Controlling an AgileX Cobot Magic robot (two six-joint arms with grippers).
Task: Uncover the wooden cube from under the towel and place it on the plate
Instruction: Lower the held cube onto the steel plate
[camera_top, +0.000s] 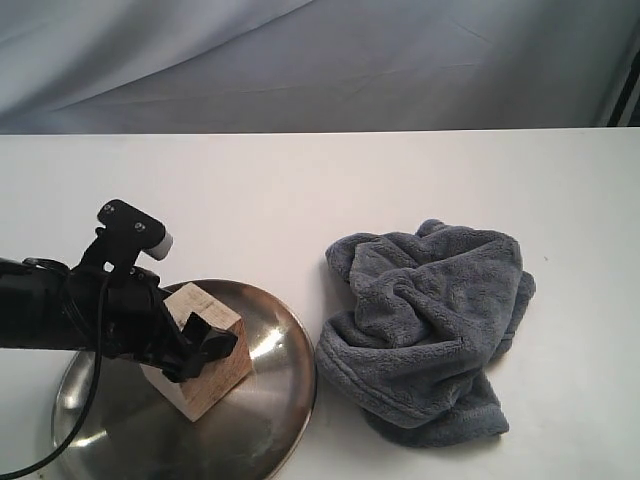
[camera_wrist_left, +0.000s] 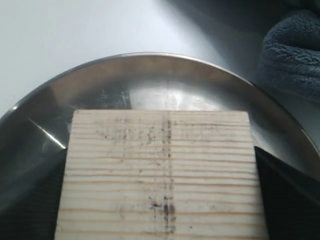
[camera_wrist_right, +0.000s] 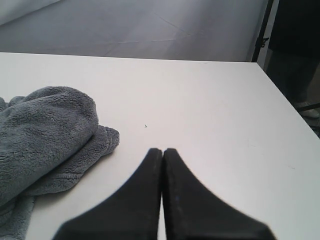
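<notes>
The wooden cube (camera_top: 218, 375), pale with dark grain lines, is tilted over the steel plate (camera_top: 292, 345), and my left gripper (camera_top: 197, 348) is shut on it from both sides. Whether its low corner touches the plate I cannot tell. In the left wrist view the wooden cube (camera_wrist_left: 162, 170) fills the lower half, with dark fingers (camera_wrist_left: 282, 192) at its flanks and the plate (camera_wrist_left: 150, 75) behind it. The dark grey towel (camera_top: 430, 325) lies crumpled on the table to the right of the plate, off the cube. My right gripper (camera_wrist_right: 163, 152) is shut on nothing above bare table, the towel (camera_wrist_right: 45, 135) beside it.
The white table (camera_top: 300, 190) runs back to a grey cloth backdrop (camera_top: 320, 60). The plate sits at the front left edge of the exterior view. A corner of the towel (camera_wrist_left: 295, 50) lies just past the plate's rim. The table's far corner (camera_wrist_right: 252, 65) shows in the right wrist view.
</notes>
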